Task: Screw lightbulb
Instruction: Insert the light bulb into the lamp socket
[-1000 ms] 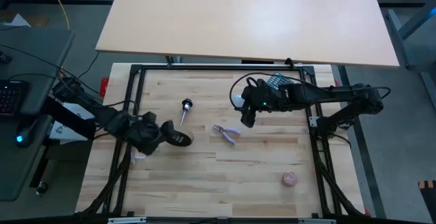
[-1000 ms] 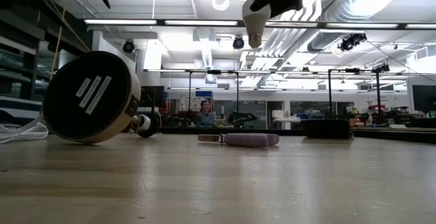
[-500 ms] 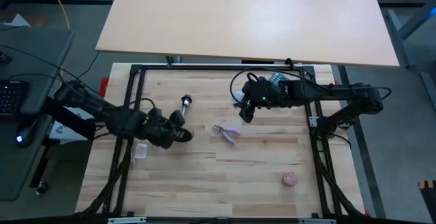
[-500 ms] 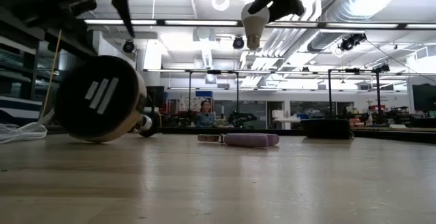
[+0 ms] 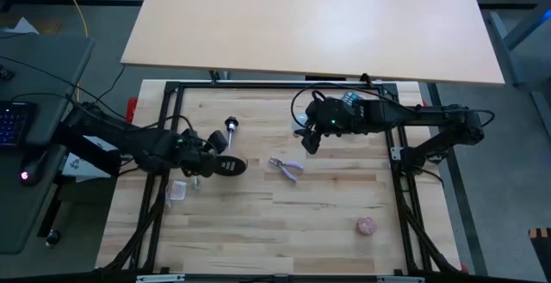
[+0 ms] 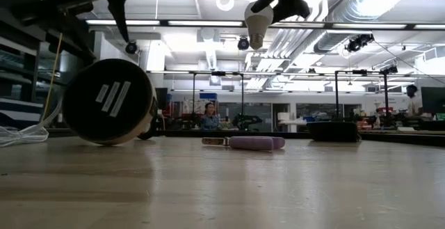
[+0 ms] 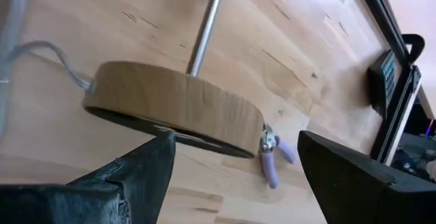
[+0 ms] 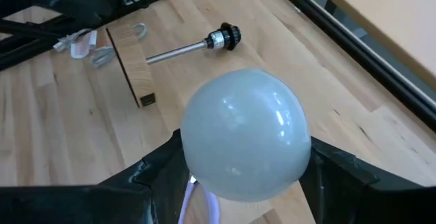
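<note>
Both arms were matte black, built of chunky jointed segments with thin black cables looping off them. The left pincer (image 5: 209, 150) ended in two broad, dark, wedge-shaped fingers (image 7: 139, 173) with faceted faces. The right pincer (image 5: 310, 139) showed a small green light on its wrist housing, with a black cable arcing over the arm just behind it.

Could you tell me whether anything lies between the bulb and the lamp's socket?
Nothing visible does. The right pincer holds the bulb in the air, and the table between it and the socket is bare; the pliers lie off that line.
</note>
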You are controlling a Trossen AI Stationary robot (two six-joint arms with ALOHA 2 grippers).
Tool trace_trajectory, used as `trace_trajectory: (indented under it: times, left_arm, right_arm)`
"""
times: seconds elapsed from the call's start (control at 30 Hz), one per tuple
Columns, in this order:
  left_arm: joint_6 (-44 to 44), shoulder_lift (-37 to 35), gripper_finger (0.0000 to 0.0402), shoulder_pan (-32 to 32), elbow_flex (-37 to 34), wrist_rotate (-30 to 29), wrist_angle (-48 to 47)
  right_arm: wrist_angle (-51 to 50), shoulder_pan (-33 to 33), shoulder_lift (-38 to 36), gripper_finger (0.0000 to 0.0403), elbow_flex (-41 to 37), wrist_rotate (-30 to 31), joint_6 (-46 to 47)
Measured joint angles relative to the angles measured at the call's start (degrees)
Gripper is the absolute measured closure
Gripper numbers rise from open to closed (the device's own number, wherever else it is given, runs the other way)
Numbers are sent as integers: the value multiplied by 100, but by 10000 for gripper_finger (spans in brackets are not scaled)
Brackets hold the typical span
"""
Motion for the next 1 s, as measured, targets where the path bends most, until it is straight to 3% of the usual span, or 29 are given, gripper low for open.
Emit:
trace_trajectory:
  times: [0.23,0.33,0.43,0.53,0.67,0.77,1.0]
  left_arm:
    - [77,-284,101,-588,0,-121,-701]
    - [573,-542,101,-927,0,-548,-989]
    - [2275,-852,101,-1116,0,-1110,-633]
    - [4260,-1130,101,-988,0,-1111,110]
    - [7119,-1232,101,-553,7,-208,652]
    - [8627,-1072,101,-75,7,685,568]
    - [11515,-384,101,523,4,1044,-132]
  right_arm:
    - [36,-38,0,169,0,-33,96]
    - [104,-68,0,169,0,-46,-23]
    - [187,-78,0,169,0,-181,-172]
    - [244,-82,0,169,0,-204,-191]
    - [221,-86,0,169,0,-306,-208]
    - [219,-87,0,169,0,-324,-209]
    - [169,-86,0,169,0,-336,-162]
